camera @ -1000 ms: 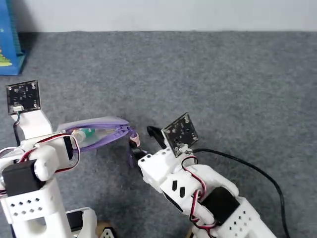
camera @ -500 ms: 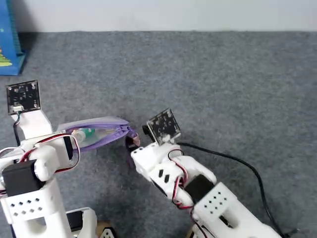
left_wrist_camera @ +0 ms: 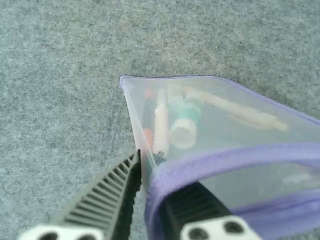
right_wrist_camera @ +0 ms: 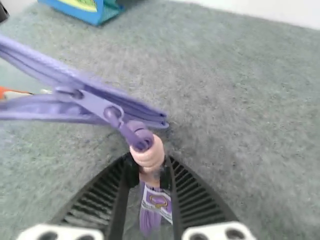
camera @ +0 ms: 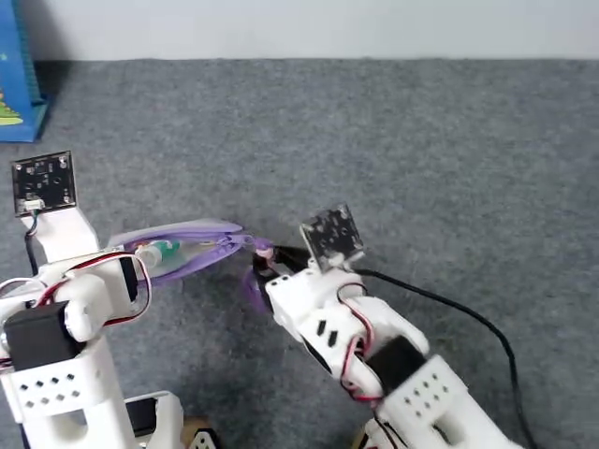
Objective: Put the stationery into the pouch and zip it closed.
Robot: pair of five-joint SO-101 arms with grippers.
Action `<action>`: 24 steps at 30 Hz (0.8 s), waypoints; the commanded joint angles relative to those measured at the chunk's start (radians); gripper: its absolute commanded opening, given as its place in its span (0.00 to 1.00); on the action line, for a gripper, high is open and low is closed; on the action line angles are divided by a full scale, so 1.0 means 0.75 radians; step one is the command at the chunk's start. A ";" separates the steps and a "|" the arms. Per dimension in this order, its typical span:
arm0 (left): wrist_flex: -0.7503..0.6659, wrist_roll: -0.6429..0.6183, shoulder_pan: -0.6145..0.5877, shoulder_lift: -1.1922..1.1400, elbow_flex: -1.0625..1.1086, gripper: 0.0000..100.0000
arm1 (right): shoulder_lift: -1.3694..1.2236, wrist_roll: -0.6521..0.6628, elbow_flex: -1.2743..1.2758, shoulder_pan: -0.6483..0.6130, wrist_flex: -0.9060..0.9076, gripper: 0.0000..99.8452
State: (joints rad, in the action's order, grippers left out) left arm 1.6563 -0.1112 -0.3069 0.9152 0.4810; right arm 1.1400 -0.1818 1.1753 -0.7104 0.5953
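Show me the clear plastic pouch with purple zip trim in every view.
High view: the clear plastic pouch with purple zip trim is left of centre, between the arms.
Left wrist view: pouch corner clamped in the left pincer.
Right wrist view: its zip edge, zip pull gripped by the right pincer.
Shared landmark: grey felt table.

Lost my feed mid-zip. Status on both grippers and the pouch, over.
Left gripper shut on pouch corner. Right gripper shut on zipper pull. Stationery inside pouch. Nothing seen in the way.

Pouch [left_wrist_camera: 225, 145] – sheer glossy plastic; carpet [camera: 421, 140] – rough.
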 commanded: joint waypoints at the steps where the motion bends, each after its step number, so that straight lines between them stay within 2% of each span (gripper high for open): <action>1: -0.047 0.000 0.002 0.010 -0.042 0.01 | 0.202 0.002 -0.012 -0.019 0.181 0.01; 5: -0.151 0.000 0.006 0.000 -0.040 0.02 | 0.384 0.053 -0.012 -0.154 0.410 0.01; 8: -0.243 0.000 0.090 0.000 -0.038 0.02 | 0.482 0.053 -0.012 -0.253 0.543 0.01; 11: -0.305 0.000 0.252 -0.002 -0.032 0.06 | 0.547 0.053 -0.012 -0.316 0.639 0.01; 17: -0.411 -0.057 0.624 -0.004 -0.030 0.26 | 0.654 0.041 -0.020 -0.365 0.746 0.01; 24: -0.606 -0.088 0.908 -0.004 0.085 0.27 | 0.844 0.041 -0.020 -0.363 0.864 0.01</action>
State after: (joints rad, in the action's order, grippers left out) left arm 1.2758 -0.1680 0.3023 0.9168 0.5209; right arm 1.7139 -0.1527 1.1753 -0.9728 1.2152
